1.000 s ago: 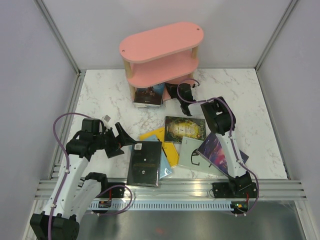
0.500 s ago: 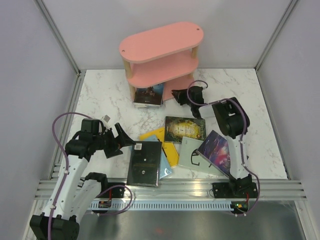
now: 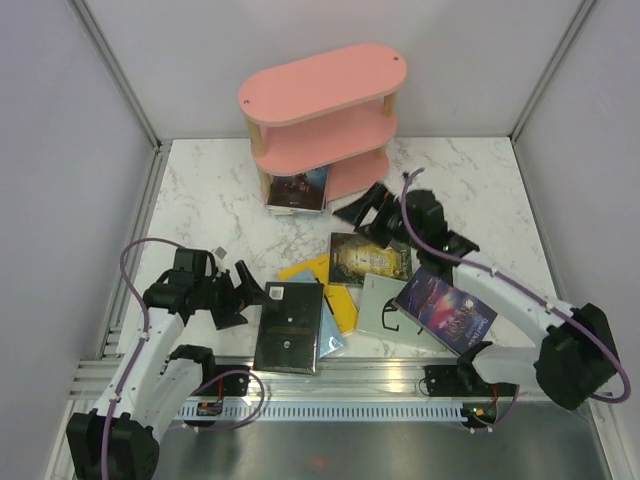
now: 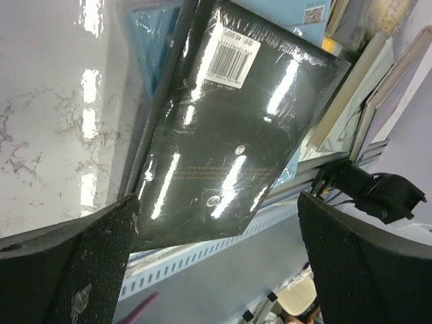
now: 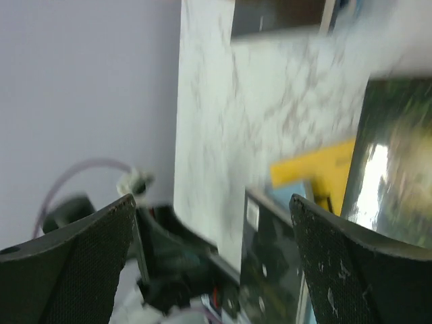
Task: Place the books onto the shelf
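Marble surface [image 3: 200, 190] is holding the remaining books [image 3: 370, 258] while my right claw [image 3: 366, 208], just sprung wide and empty, is backing off the shelf [image 3: 320, 85], leaving a stack of books at its bottom board; left claw [image 3: 247, 293] idling open, empty.

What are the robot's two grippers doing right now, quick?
Left gripper: open, empty, near the black book.
Right gripper: open, holding nothing.

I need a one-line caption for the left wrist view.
Open left tool above a glossy black book on the marble table.
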Motion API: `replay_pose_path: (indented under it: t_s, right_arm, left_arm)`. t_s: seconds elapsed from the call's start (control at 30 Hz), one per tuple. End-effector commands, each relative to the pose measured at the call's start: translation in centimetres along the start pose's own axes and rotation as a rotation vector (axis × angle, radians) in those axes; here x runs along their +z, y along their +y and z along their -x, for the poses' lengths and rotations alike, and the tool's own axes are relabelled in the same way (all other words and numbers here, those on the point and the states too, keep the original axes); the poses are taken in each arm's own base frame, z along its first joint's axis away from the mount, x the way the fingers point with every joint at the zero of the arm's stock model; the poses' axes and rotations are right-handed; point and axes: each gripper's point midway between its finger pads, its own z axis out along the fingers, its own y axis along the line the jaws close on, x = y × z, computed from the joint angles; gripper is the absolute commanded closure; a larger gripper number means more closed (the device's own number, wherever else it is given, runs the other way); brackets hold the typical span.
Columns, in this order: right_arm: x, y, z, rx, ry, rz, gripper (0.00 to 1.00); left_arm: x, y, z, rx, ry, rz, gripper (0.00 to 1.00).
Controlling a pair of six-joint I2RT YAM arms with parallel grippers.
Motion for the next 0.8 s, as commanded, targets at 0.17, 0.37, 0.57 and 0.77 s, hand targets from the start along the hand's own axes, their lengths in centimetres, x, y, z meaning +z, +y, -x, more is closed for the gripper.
replay_pose_path:
  t_s: [0.17, 0.37, 0.57, 0.77]
  right_arm:
    - [-6.8, -6.5, -17.2, -0.026, 0.370, -0.119, 0.02]
    - [-7.6, -5.9, -21.1, -0.083, 0.461, -0.115, 0.04]
    - [-7.3, -6.1, -23.3, -0.100, 0.492, -0.123, 0.04]
    - [-6.2, -6.2, -25.0, -0.091, 0.514, -0.104, 0.04]
  left_arm:
    - [1.6, -0.4, 0.2, -0.087, 0.020, -0.043, 0.00]
    - [2.3, 0.8, 0.2, -0.130, -0.002, 0.041, 0.00]
    - [2.9, 1.2, -0.3, -0.154, -0.018, 0.075, 0.00]
    - [4.1, 1.3, -0.8, -0.174, 0.001, 0.060, 0.00]
